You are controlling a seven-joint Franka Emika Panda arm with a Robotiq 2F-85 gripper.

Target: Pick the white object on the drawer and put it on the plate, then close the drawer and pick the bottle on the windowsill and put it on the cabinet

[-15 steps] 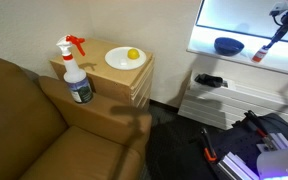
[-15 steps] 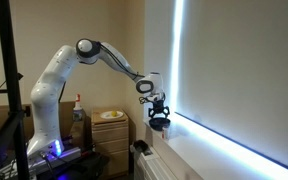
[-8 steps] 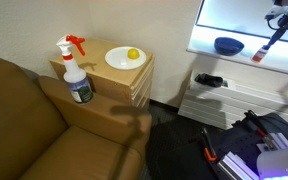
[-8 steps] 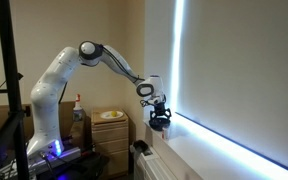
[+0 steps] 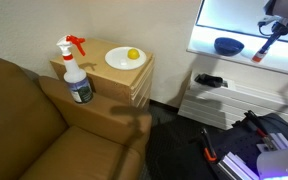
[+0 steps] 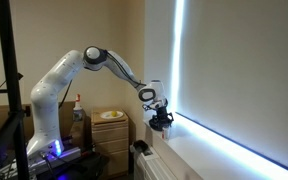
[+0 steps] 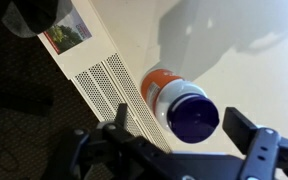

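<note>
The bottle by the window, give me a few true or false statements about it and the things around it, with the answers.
1. The gripper is open, and the wrist view shows the bottle between its fingers. True.
2. The yellow ball lies in the dark blue bowl. False: it lies on the plate.
3. The spray bottle stands on the cabinet, beside the plate. False: it is on the sofa arm.
4. The bottle stands on the cabinet. False: it is on the windowsill.
5. The dark blue bowl sits on the windowsill. True.
</note>
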